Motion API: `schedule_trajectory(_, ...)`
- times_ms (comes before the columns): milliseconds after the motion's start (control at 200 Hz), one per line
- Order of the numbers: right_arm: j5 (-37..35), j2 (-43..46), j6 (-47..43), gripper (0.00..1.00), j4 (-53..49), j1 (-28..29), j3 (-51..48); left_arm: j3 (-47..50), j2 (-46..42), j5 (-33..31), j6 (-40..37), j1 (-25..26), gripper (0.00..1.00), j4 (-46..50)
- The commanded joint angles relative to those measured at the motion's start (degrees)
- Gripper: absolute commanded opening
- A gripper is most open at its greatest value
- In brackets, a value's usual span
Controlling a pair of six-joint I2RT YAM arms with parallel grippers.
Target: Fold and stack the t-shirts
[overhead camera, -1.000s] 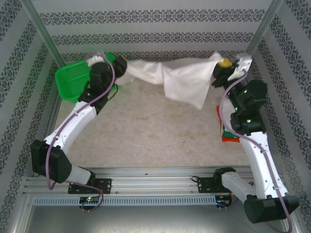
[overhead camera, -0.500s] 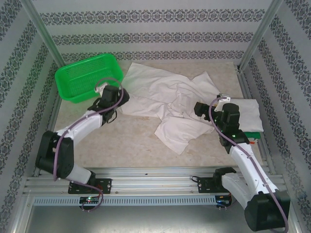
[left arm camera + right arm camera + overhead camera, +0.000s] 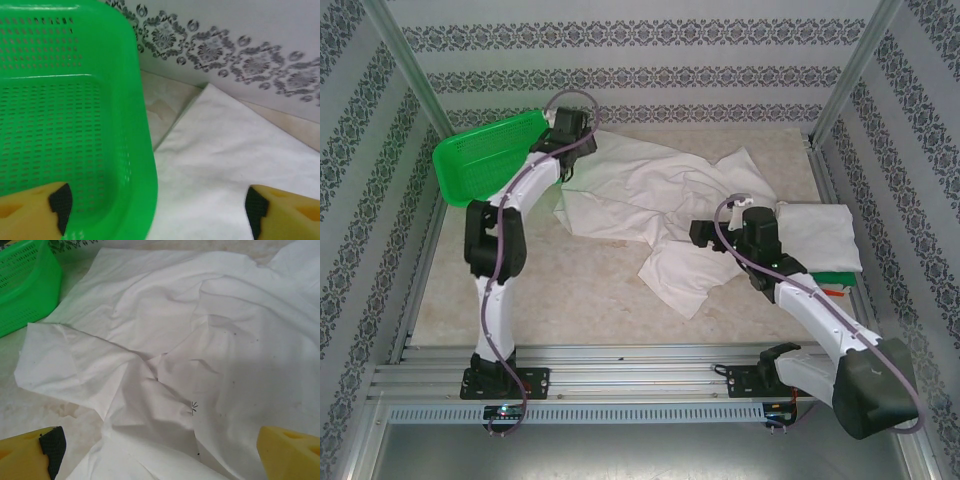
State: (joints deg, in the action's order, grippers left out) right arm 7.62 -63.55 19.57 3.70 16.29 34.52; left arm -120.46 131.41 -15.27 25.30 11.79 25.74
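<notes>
While the t-shirt (image 3: 660,195) edge lies beside the basket (image 3: 480,165), nearer table (image 3: 570,290) is bare.

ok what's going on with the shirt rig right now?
Two arms are working on folding t-shirts. A white t-shirt lies crumpled and unfolded across the middle of the table. The left pincer is open at the shirt's far-left corner, right beside the green basket. The right pincer is open over the shirt's near-right part. Neither holds any cloth. A folded stack sits at the table's right edge.
</notes>
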Motion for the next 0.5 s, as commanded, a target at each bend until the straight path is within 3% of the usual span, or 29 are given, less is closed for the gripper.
schedule_trajectory(0, -1.53, -1.15, -0.67, 0.98, 2.74, 0.53, 1.75, -11.25, 6.36, 0.53, -4.96, -1.07, 0.80, 14.02)
schedule_trajectory(155, -1.49, -3.12, -1.03, 0.98, 3.33, 0.50, 2.63, -21.30, 13.75, 3.76, -5.09, -1.70, 0.61, 19.93)
schedule_trajectory(270, -1.23, -4.53, -1.03, 0.98, 3.92, 0.49, 3.09, -20.82, 14.01, 6.51, -5.02, -1.60, 0.43, 20.15)
schedule_trajectory(495, -0.50, -5.58, -0.68, 0.98, 4.73, 0.58, 3.45, -17.59, 11.09, 10.83, -10.36, -1.40, 0.29, 20.47)
